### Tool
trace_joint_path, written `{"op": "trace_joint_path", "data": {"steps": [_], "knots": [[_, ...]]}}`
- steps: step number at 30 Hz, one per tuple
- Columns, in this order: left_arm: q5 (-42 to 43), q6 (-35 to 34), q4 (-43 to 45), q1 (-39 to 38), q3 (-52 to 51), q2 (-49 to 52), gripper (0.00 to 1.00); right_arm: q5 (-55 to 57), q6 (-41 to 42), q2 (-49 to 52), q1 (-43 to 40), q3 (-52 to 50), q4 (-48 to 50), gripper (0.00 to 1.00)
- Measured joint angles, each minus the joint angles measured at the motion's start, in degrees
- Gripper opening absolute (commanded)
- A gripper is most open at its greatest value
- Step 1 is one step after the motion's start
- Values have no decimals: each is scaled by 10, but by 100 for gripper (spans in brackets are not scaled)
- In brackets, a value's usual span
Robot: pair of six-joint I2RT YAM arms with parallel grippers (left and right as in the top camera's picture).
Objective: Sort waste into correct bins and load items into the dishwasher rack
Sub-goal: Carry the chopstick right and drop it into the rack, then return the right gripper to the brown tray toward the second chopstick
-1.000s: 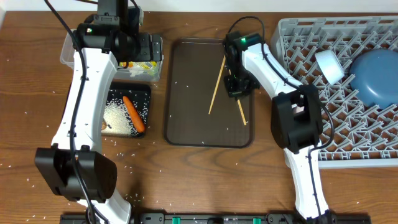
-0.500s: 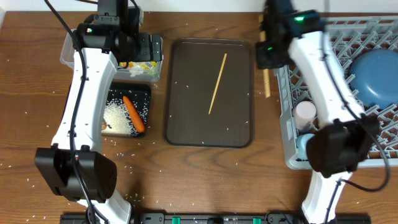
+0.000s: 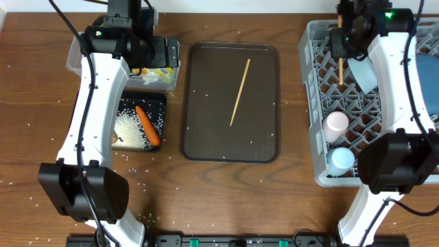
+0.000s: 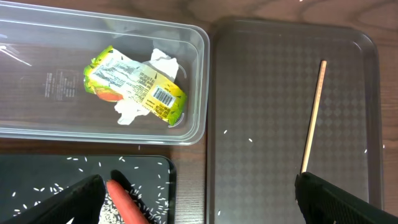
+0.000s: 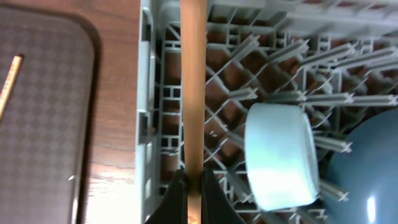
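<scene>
My right gripper [image 3: 341, 42] [image 5: 194, 186] is shut on one wooden chopstick [image 3: 341, 68] [image 5: 193, 81] and holds it over the left part of the grey dishwasher rack [image 3: 312, 103] [image 5: 149, 112]. The other chopstick [image 3: 240, 92] [image 4: 313, 118] lies on the brown tray [image 3: 206, 130]. The rack holds a pink cup [image 3: 336, 123], a light-blue cup [image 3: 341, 160], a white cup on its side [image 3: 363, 72] [image 5: 280, 155] and a large blue bowl [image 5: 364, 180]. My left gripper [image 4: 205, 205] is open and empty above the clear tub [image 4: 186, 74], which holds the yellow-green wrapper [image 4: 134, 84] and white tissue [image 4: 163, 61]. The black tray [image 3: 159, 103] holds a carrot [image 3: 147, 125] and rice [image 3: 130, 127].
Loose rice grains are scattered over the wooden table [image 3: 41, 158] and the brown tray. The left arm [image 3: 92, 116] reaches across the black tray's left side. The right arm [image 3: 391, 89] passes over the middle of the rack.
My right gripper lifted one chopstick off the brown tray and carried it right, to above the rack's left side. The left arm has not moved.
</scene>
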Motion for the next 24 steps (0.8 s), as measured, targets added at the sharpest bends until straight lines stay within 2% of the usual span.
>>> {"op": "trace_joint_path", "data": {"steps": [5,6,7,8,9,10,12,19,24], "knots": [[0,0,0,0,0,0,98,-23,-25,0,-1,0,2,2],[0,0,0,0,0,0,97,-25,-27,0,-1,0,2,6],[0,0,0,0,0,0,98,-28,-29,0,0,0,2,17],[0,0,0,0,0,0,98,-30,-29,0,1,0,3,32],[0,0,0,0,0,0,98,-32,-32,1,1,0,3,40],[0,0,0,0,0,0,98,-34,-31,1,1,0,4,47],[0,0,0,0,0,0,98,-36,-30,3,1,0,4,53],[0,0,0,0,0,0,98,-40,-26,4,3,0,4,56],[0,0,0,0,0,0,98,-84,-26,4,21,0,9,56]]}}
